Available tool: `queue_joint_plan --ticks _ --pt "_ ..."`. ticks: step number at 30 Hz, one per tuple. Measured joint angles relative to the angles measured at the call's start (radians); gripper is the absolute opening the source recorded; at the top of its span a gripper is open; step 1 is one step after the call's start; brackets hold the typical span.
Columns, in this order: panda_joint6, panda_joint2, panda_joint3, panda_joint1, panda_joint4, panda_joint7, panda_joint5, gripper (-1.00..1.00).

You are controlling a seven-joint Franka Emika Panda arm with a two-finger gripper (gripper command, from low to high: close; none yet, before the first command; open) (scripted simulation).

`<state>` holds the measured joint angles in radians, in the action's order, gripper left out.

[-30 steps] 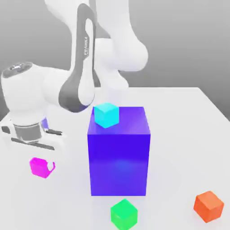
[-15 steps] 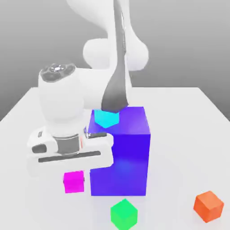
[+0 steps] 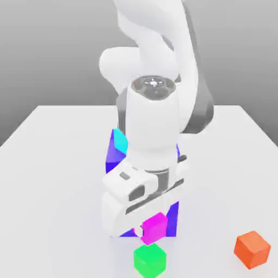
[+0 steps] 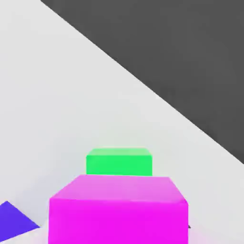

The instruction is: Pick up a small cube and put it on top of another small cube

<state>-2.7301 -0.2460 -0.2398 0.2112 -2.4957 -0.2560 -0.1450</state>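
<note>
Exterior view: gripper clamps the magenta cube, carried just above the green cube, toward its 12 o'clock.

Hand view: magenta cube overlaps green cube; early release risks toppling.

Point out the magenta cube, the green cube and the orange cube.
magenta cube (image 3: 156, 227): exterior view, its front face, under the hand.
green cube (image 3: 149, 259): exterior view, middle of the cube.
orange cube (image 3: 252, 248): exterior view, middle of the cube.
</note>
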Motion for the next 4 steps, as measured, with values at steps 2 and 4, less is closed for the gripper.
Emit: queue_joint_plan --ticks 2,4 --pt "-0.024 -0.026 0.011 -0.008 0.001 -0.012 -0.017 1.0" --pt "-0.024 -0.026 0.011 -0.008 0.001 -0.012 -0.017 1.0"
